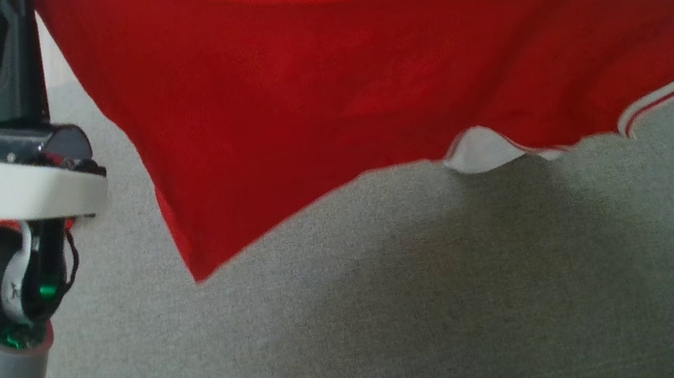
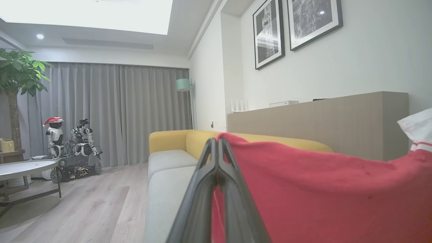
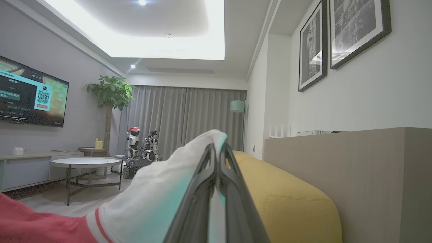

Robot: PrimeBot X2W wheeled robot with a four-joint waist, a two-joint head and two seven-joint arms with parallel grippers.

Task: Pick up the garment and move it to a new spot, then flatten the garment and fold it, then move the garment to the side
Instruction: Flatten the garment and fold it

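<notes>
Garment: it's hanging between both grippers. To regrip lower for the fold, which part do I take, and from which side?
Likely the pointed red corner of the garment: it hangs lowest, free above the grey surface, with two open edges to pinch across. Come from the robot's left, where the left gripper is nearest.

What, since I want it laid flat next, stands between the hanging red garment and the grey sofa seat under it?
Nothing visible does. The red fabric garment with white striped trim hangs above the grey woven sofa seat; the stretch below it carries only the garment's shadow.
</notes>
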